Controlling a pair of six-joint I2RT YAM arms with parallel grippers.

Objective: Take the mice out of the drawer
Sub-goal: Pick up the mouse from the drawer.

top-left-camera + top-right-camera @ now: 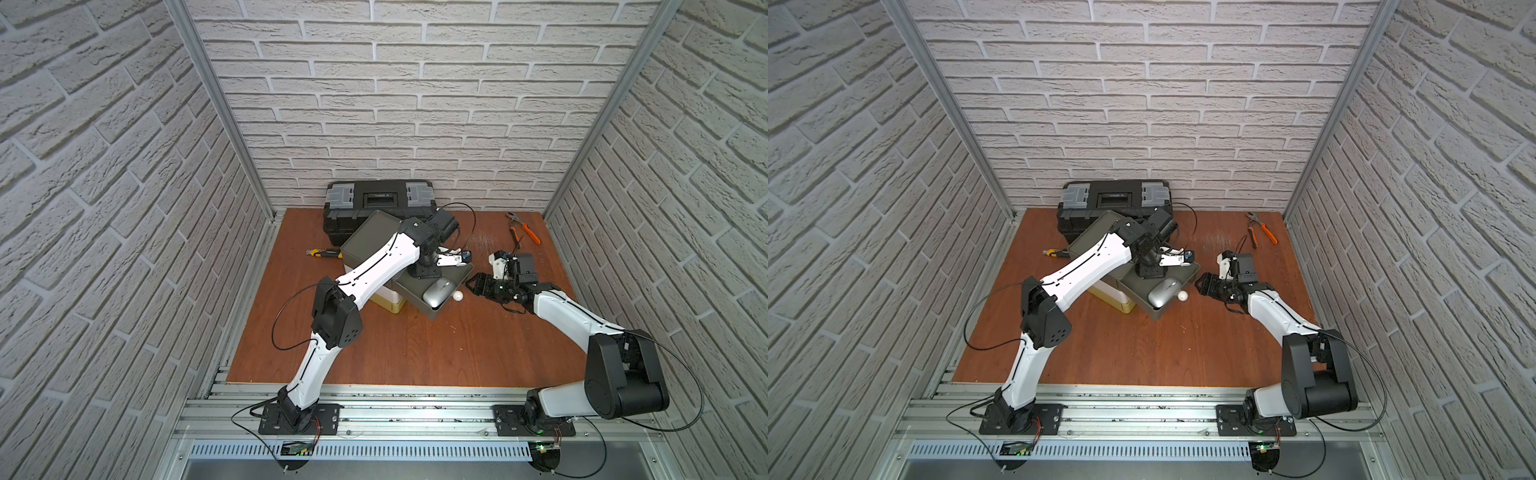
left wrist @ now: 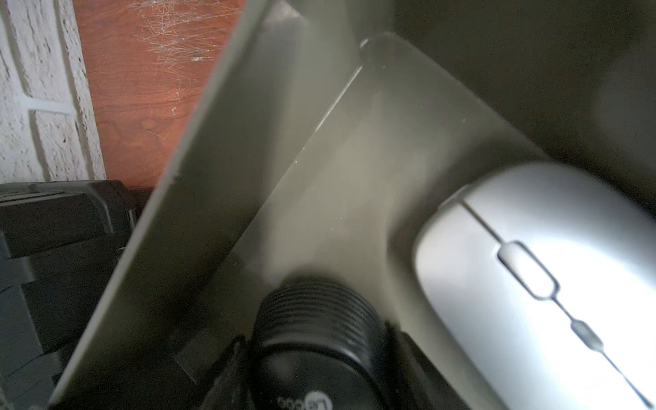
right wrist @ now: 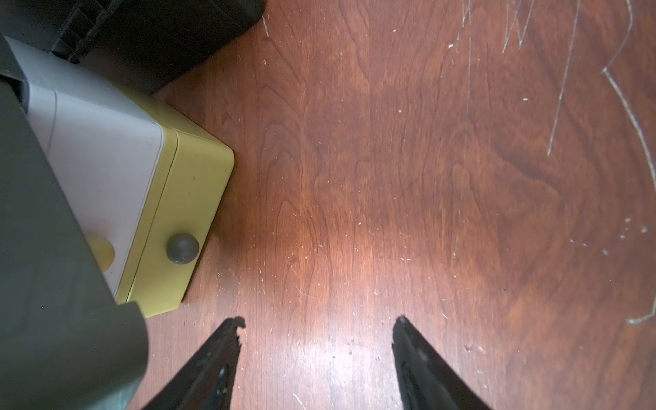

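Left tool [image 1: 427,271] inside the open grey drawer [image 2: 355,177], a dark mouse [image 2: 319,355] between its jaws; whether it grips cannot be told. A silver mouse [image 1: 438,292] lies just beside it in the drawer. Right tool [image 3: 319,326], released, hovers over the tabletop [image 3: 426,177] beside the drawer.
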